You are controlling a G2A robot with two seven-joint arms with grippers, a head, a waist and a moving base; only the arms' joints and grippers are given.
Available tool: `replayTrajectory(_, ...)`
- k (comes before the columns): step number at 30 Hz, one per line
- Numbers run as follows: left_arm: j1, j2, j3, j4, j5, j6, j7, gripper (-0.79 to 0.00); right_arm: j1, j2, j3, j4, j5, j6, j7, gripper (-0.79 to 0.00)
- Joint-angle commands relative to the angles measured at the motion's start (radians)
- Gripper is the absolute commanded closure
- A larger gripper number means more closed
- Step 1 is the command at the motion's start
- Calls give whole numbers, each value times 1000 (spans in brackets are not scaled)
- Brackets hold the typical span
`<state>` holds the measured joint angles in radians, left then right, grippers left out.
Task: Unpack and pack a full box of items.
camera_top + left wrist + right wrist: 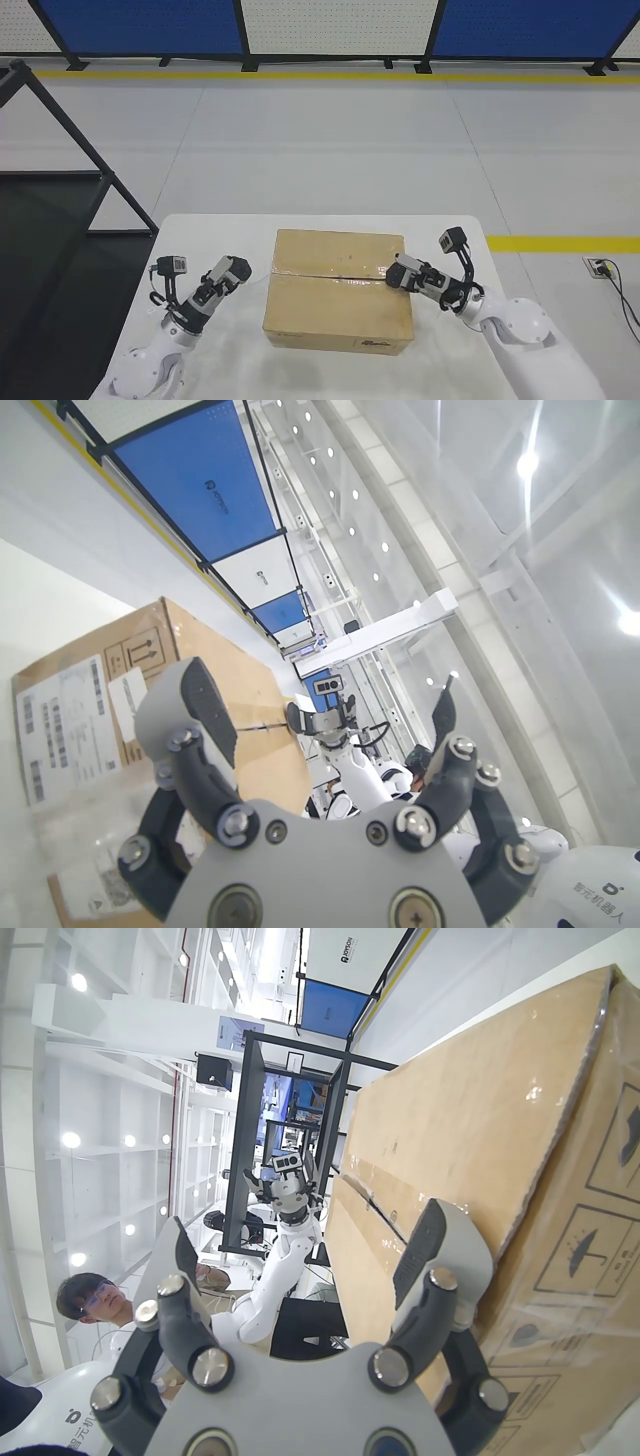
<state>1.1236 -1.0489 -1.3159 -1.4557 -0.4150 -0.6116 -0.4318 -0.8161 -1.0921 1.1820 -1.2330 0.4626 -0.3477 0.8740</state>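
1. A pale grey floor (330, 140) surrounds the workstation. A yellow line (330, 74) crosses it at 12 o'clock, and a second yellow stripe (560, 243) lies at 3 o'clock.
2. Blue and white partition panels (140, 25) close off the room at 12 o'clock, on black feet just behind the yellow line.
3. A black metal frame (60, 130) stands at 9 o'clock, beside the table and over a darker patch of floor.
4. The white table (215, 235), its far corners rounded, sits at 6 o'clock in the top view.
5. The cardboard box (338, 300) rests shut at the table's centre. Its top flaps meet in a seam (330, 278) that runs from 9 to 3 o'clock under clear tape. A white shipping label (65, 725) is stuck to its 9 o'clock face, and handling symbols (590, 1248) are printed on its 3 o'clock face.
6. The right gripper (393, 272) hangs at the box's 3 o'clock edge, level with the seam. Its fingers are spread wide, with one pad (417, 1248) over the top rim; contact cannot be told.
7. The left gripper (237, 267) hovers near the box's 9 o'clock side, apart from it, its fingers likewise spread wide and holding nothing.
8. A power socket (597, 266) lies on the floor at 3 o'clock, well apart from the table.
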Motion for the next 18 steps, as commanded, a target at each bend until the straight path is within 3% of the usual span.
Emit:
replayTrajectory(1, 59, 6, -32, -57, -16, 25, -11, -785, 4, -1, -1, 6, 1, -2, 1, -785)
replayTrajectory(5, 145, 14, -71, -138, -81, 95, -70, -785, 9, -2, 2, 9, 10, 9, 18, -785)
replayTrajectory(18, 146, 14, -71, -140, -82, 96, -69, -785, 9, -2, 4, 8, 13, 23, 28, -785)
